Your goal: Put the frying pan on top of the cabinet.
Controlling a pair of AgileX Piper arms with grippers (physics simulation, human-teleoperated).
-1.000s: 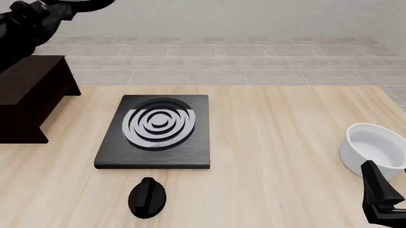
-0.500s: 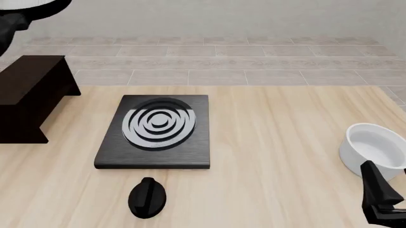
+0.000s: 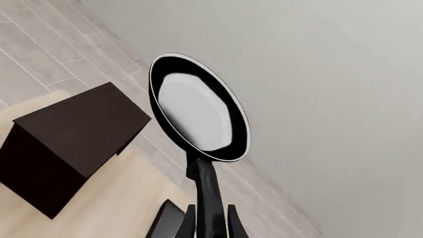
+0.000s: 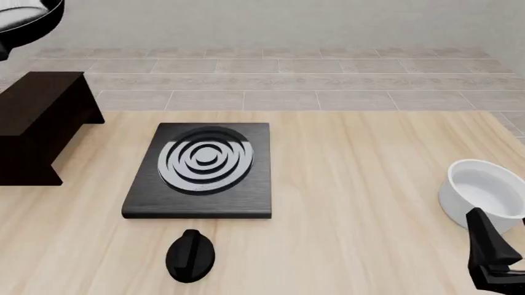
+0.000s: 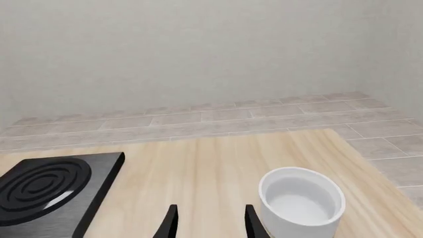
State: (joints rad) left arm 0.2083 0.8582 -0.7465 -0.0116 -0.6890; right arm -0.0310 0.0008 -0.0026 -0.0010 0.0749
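Left gripper (image 3: pixel 211 225) is clamping the frying pan (image 3: pixel 198 109) by its long handle, holding it in the air above the cabinet (image 3: pixel 73 144), which is sitting at the tabletop's (image 4: pixel 369 184) left edge. Right gripper (image 5: pixel 208 223) is hovering parted and empty beside the white bowl (image 5: pixel 300 201).

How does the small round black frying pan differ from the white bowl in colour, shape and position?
The small round black frying pan is dark, shallow, long-handled and held in the air by the left hand. The white bowl is pale, deep, handleless and stands on the light wooden table. Both are round.
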